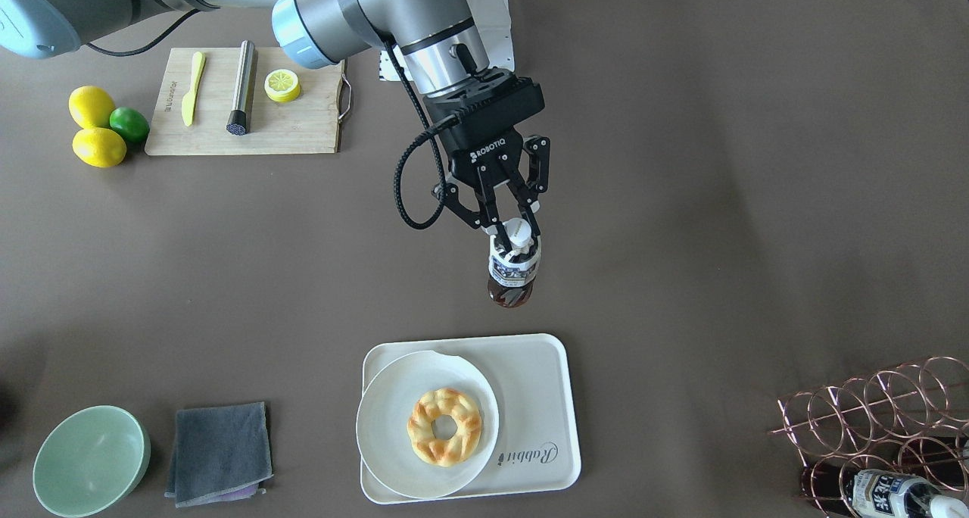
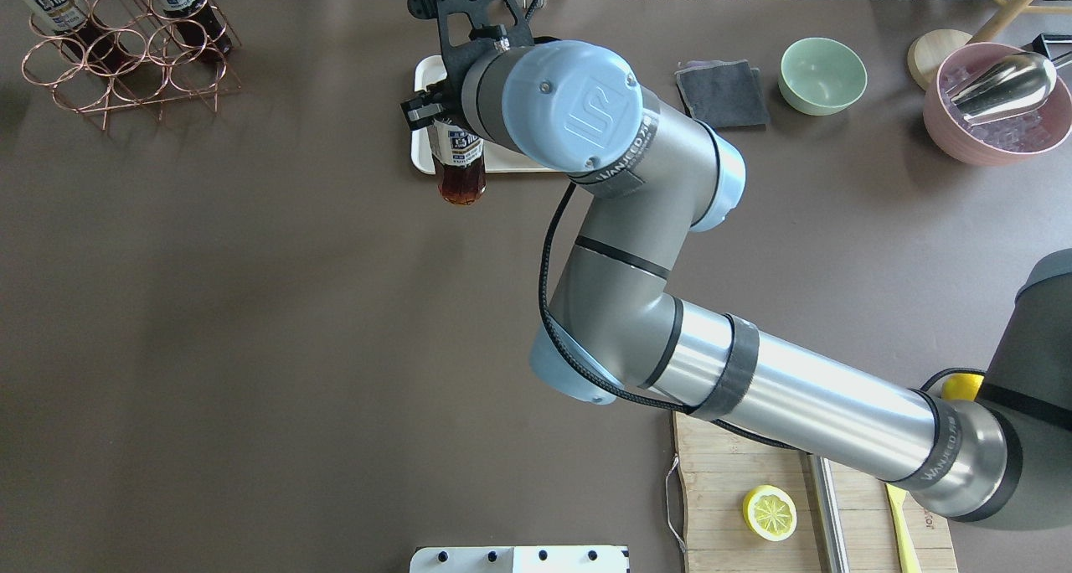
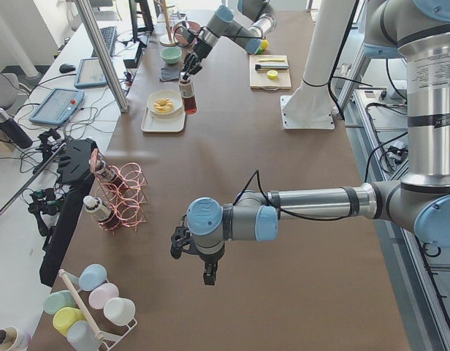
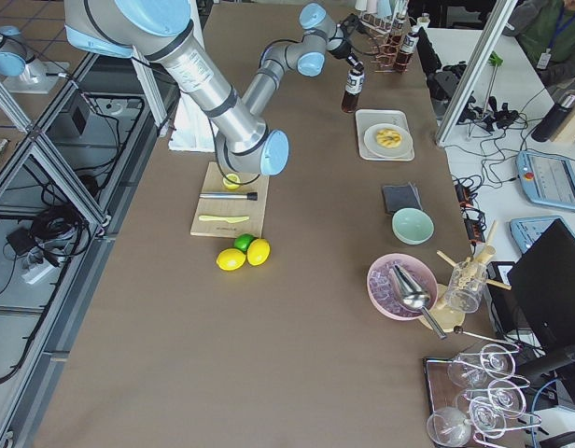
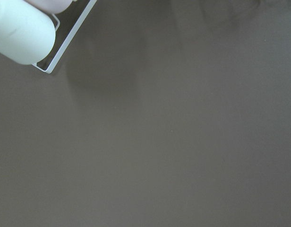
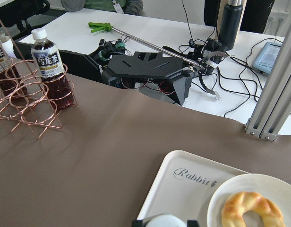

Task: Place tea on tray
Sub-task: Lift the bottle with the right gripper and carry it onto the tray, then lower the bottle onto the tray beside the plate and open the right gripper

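**Desk:** Where's the tea right now?

**Me:** From the front-facing camera I see the tea point(image 1: 512, 276) hanging from the right gripper point(image 1: 515, 236), roughly upright. It's out over the bare brown table, not on the tray point(image 1: 541, 382) yet. It sits at the tray's 12 o'clock, a shade toward 1, near the far rim.

**Desk:** And the jaws?

**Me:** They're clamped on the bottle's neck, with the white cap point(image 1: 518, 232) poking up between the fingers. Its base is clear of the tabletop.

**Desk:** What's on the tray?

**Me:** A round plate point(image 1: 382, 427) covers the 9 o'clock half and overhangs that rim, with a ring-shaped pastry point(image 1: 444, 425) on it. The 3 o'clock strip with the "Rabbit" script is bare.

**Desk:** Left arm?

**Me:** It's well apart from all this. The left gripper point(image 3: 208, 274) points down over open table, and I only get it from the side camera — its jaws stand wide open.

**Desk:** The other bottle?

**Me:** The second bottle point(image 1: 882, 491) is in the copper wire rack point(image 1: 884, 397), far out at the tray's 3 o'clock.
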You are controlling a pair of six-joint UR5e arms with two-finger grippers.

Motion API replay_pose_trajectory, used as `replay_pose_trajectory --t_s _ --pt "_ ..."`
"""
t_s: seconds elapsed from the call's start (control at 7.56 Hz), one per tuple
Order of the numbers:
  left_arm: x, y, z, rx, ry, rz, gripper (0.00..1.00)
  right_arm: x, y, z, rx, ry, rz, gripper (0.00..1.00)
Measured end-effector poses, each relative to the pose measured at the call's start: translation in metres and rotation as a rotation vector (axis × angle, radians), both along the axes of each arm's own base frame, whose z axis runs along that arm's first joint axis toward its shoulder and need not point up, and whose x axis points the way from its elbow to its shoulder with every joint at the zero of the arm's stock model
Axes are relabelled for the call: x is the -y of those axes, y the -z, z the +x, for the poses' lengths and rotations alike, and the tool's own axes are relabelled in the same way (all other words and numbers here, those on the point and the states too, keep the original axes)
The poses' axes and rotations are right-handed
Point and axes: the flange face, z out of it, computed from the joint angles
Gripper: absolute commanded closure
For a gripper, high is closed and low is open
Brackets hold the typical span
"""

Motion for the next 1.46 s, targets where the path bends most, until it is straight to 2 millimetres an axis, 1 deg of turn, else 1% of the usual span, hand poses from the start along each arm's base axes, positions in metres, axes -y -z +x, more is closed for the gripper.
replay_pose_trajectory --t_s 0.26,0.53,0.66,0.79,0.93,1.06,1.46 --pt "-0.009 -0.003 -0.005 -0.028 0.019 -0.01 0.01 0.062 0.02 -0.021 -0.02 -0.022 -0.077 1.0" --pt "-0.011 -0.004 -0.007 -0.032 0.023 -0.009 0.01 0.111 0.017 -0.043 -0.032 -0.047 -0.109 1.0" --pt "-0.011 -0.003 -0.007 -0.032 0.024 -0.006 0.01 0.127 0.015 -0.051 -0.042 -0.055 -0.117 1.0" --pt "-0.009 -0.001 -0.007 -0.032 0.024 -0.003 0.01 0.137 0.008 -0.057 -0.04 -0.059 -0.114 1.0" --pt "-0.008 0.0 -0.007 -0.032 0.024 0.0 0.01 0.143 0.001 -0.062 -0.037 -0.064 -0.109 1.0" --pt "-0.006 0.001 -0.007 -0.032 0.025 0.003 0.01 0.144 -0.004 -0.065 -0.036 -0.066 -0.106 1.0" --pt "-0.005 0.002 -0.007 -0.031 0.024 0.006 0.01 0.134 -0.008 -0.079 -0.039 -0.083 -0.089 1.0"
